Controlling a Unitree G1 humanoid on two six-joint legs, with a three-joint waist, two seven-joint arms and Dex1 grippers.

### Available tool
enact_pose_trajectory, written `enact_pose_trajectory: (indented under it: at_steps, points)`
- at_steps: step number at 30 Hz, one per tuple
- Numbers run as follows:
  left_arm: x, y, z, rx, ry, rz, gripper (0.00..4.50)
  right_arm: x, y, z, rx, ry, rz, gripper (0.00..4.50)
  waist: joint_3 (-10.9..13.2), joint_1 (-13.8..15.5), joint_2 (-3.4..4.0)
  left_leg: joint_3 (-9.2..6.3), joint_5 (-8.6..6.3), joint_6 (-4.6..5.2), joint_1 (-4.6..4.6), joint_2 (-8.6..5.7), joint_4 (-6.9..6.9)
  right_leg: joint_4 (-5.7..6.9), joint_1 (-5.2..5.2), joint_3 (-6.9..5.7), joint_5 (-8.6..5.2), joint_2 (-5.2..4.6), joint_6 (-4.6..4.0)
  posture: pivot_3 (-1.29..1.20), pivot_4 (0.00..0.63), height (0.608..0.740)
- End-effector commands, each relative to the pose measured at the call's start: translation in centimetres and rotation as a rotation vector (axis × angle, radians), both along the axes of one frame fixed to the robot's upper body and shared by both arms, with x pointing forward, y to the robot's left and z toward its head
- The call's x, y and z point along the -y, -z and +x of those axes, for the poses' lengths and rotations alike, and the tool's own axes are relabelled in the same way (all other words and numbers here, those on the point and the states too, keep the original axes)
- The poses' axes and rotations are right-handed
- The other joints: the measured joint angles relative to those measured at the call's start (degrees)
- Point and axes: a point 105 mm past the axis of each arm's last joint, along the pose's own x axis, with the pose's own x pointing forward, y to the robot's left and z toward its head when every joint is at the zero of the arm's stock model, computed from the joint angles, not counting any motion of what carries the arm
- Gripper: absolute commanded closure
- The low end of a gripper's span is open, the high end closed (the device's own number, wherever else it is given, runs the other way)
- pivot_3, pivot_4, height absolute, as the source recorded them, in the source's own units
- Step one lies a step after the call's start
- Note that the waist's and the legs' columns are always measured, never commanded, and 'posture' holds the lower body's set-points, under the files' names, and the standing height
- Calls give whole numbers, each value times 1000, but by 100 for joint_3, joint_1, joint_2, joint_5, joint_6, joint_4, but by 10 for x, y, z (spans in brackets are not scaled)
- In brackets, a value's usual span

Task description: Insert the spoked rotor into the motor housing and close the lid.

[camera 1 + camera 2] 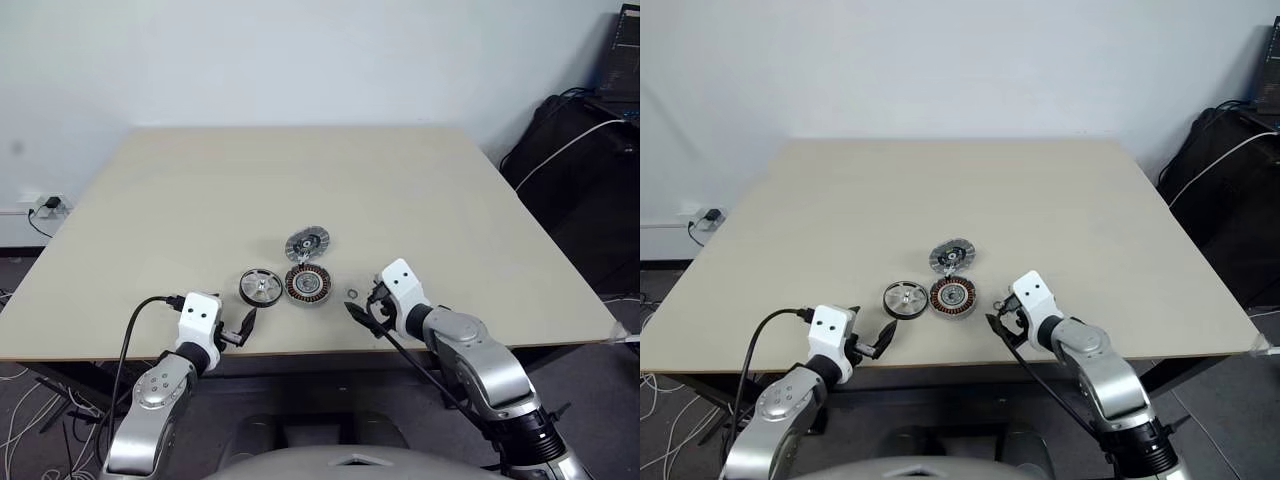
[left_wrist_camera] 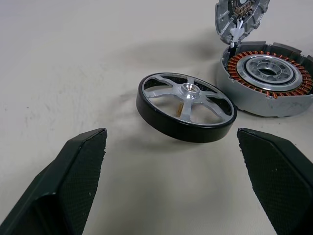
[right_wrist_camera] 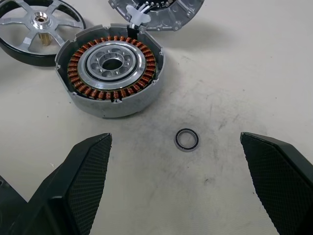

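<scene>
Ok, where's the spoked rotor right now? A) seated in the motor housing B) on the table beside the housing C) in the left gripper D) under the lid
B: the spoked rotor lies bare on the table next to the motor housing, ahead of the open left gripper.

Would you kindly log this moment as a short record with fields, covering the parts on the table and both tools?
surface: beige table
spoked rotor: flat on the table, left of the housing, not yet inserted
motor housing: open, copper windings showing
lid: just behind the housing, off it, joined to it by short white wires
small ring: loose, right of the housing
left tool: open, holding nothing, near the rotor
right tool: open, holding nothing, near the ring
</scene>
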Motion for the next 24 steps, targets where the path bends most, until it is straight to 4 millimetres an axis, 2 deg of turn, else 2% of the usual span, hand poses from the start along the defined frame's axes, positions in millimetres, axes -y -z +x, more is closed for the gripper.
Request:
enact_pose_trajectory:
  at_steps: [1, 24]
  points:
    - [0, -16, 6, 66, 5, -1, 0, -2, -11, 3, 50, -10, 4, 22, 0, 0, 0, 0, 0, 0, 0, 0, 0, 0, 0, 0, 0, 0, 0, 0, 0, 740]
    - [2, -13, 5, 70, 3, -7, 0, 0, -8, 5, 43, 31, 11, 22, 6, 0, 1, -1, 0, 0, -1, 0, -2, -2, -1, 2, 0, -1, 0, 0, 0, 740]
